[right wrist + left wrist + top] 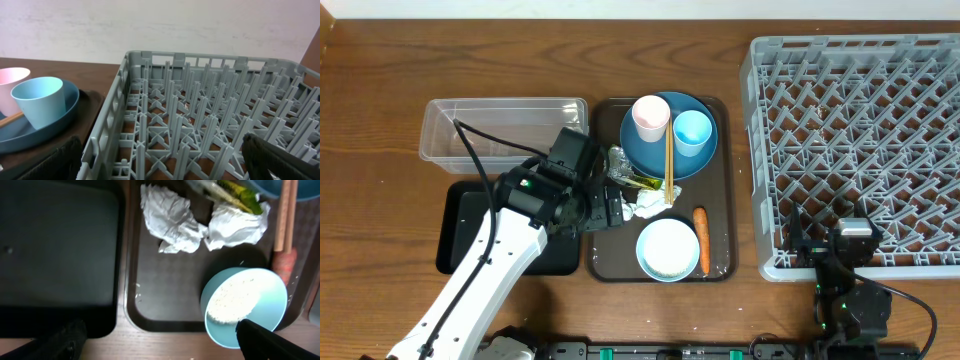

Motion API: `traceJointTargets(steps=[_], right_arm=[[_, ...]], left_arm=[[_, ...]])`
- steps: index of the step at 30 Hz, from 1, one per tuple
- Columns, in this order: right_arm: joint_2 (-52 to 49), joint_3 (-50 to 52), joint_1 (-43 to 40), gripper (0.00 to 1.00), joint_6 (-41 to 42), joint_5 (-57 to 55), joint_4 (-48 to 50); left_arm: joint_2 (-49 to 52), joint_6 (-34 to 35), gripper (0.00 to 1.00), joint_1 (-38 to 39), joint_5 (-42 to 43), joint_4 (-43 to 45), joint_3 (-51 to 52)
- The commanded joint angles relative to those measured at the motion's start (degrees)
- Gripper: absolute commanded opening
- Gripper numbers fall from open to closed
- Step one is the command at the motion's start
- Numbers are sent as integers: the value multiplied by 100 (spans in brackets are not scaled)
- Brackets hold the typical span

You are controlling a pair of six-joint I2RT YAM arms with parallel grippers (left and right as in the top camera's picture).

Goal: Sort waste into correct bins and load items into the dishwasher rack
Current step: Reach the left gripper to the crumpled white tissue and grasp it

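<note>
- The left claw (pixel 160 330) hangs released and empty over the near-left corner of the large brown rectangular serving tray (pixel 725 200). Its dark fingers (pixel 67 340) are spread wide.
- Two crumpled white tissues (pixel 170 217) lie side by side on the brown tray, with a yellow-green wrapper (pixel 240 192) just behind them.
- Crumpled silver foil (pixel 618 160) sits beside the wrapper, at the left edge of the large dark-blue round plate (pixel 640 150).
- A pale-blue bowl (pixel 245 305) stands at the tray's near side and holds loose white rice grains (pixel 232 300). A few more grains are scattered on the tray.
- A small orange carrot (pixel 701 241) lies just right of the bowl.
- A pale-pink cup (pixel 651 118) and a light-blue cup (pixel 692 132) stand upright on the plate. The pair of wooden chopsticks (pixel 668 165) lies across the plate between them, reaching down to the tissues.
- A clear rectangular plastic tub (pixel 505 125) and a shallow black rectangular tray (pixel 460 230) sit on the wooden counter (pixel 380 100) left of the brown tray.
- The right claw (pixel 160 150) is released and empty at the near edge of the large square grey plastic rack (pixel 860 140).
</note>
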State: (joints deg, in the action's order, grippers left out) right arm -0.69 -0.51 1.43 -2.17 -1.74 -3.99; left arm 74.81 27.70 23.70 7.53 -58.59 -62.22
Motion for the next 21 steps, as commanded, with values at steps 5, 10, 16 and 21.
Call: traceJointTargets(steps=[5,10,16,21], right_arm=[[28,22,68,99,-24,-37,-7],[28,22,68,99,-24,-37,-7],[28,22,68,99,-24,-37,-7],[28,22,68,99,-24,-37,-7]], left_arm=[[7,72,92,240,348,42,13],[11,656,91,476,-81,55,13],[87,999,83,501,-210,304,13],[407,1207,75,501,-227,356,17]])
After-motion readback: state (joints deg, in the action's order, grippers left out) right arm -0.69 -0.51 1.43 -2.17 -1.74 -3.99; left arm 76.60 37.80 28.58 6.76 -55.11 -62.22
